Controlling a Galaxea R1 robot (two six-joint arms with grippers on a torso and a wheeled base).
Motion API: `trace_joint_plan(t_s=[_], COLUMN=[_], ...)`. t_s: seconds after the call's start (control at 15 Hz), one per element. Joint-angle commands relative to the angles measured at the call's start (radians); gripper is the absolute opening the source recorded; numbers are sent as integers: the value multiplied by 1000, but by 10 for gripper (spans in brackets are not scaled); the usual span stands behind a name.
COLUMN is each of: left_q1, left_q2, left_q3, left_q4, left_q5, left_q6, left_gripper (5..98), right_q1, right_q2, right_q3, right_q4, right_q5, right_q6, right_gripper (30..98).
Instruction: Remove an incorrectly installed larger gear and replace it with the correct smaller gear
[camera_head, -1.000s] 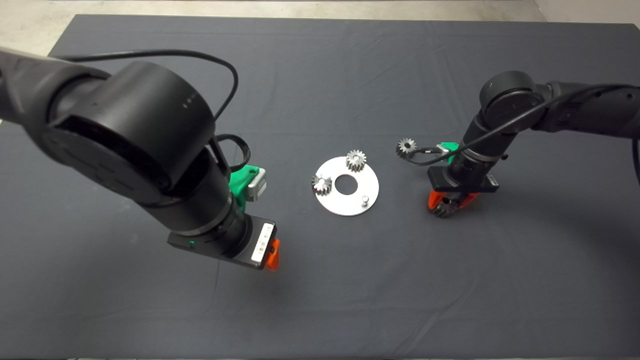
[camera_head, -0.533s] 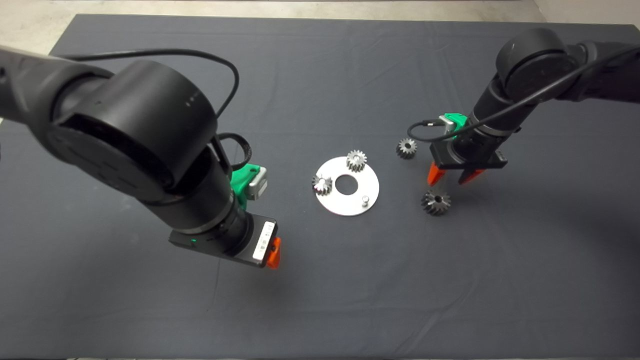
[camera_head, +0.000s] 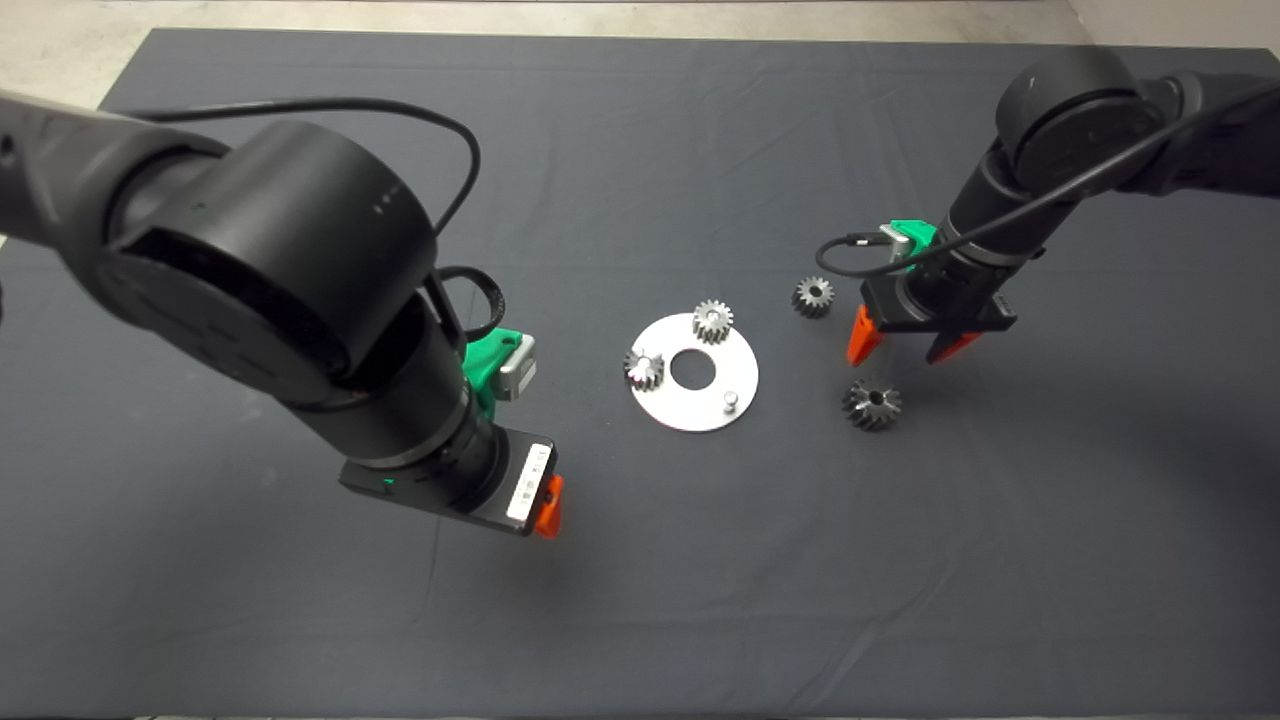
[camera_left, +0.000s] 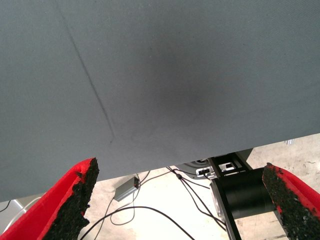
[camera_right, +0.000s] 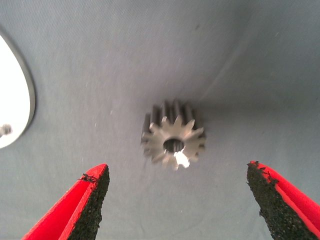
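The larger gear (camera_head: 871, 405) (camera_right: 173, 135), dark grey with pointed flared teeth, lies flat on the mat to the right of the round silver plate (camera_head: 660, 402). My right gripper (camera_head: 902, 343) (camera_right: 177, 205) hovers open just above and behind it, touching nothing. A loose smaller gear (camera_head: 813, 296) rests on the mat left of that gripper. Two more small gears (camera_head: 712, 321) (camera_head: 644, 369) sit on the plate, and a bare peg (camera_head: 730, 400) stands at its front right. My left gripper (camera_head: 545, 506) (camera_left: 182, 200) hangs open over bare mat at the front left.
The plate's edge (camera_right: 20, 115) shows in the right wrist view. Past the mat's edge in the left wrist view are floor, cables (camera_left: 165, 200) and a black cylinder (camera_left: 245, 192). Bare mat surrounds the parts.
One second ago my right gripper held the larger gear low on the mat. It has since let go, opened, and risen back toward the far side. The left arm has stayed put.
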Motion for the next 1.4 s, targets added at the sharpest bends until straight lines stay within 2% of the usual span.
trace_joint_plan(t_s=[0.0, 0.13, 0.33, 0.53, 0.8, 1.07, 1.33], left_q1=[-21, -21, -21, -21, -21, -21, -21], left_q2=[3, 3, 3, 3, 3, -5, 6], left_q3=[3, 3, 2, -2, 1, 10, 3], left_q4=[3, 3, 3, 9, 9, 9, 9], left_q5=[69, 70, 70, 70, 70, 70, 70], left_q6=[0, 0, 0, 0, 0, 0, 0], left_gripper=[839, 839, 839, 839, 839, 839, 839], right_q1=[27, 25, 13, 5, -48, -79, -79], right_q2=[67, 111, 202, 244, 276, 303, 312], right_q3=[-142, -215, -393, -424, -511, -520, -543], right_q4=[6, 3, -71, -79, -133, -171, -185], right_q5=[-101, -101, -101, -101, -99, -99, -99], right_q6=[-84, -107, -200, -212, -259, -261, -278], right_gripper=[728, 727, 727, 727, 727, 727, 727])
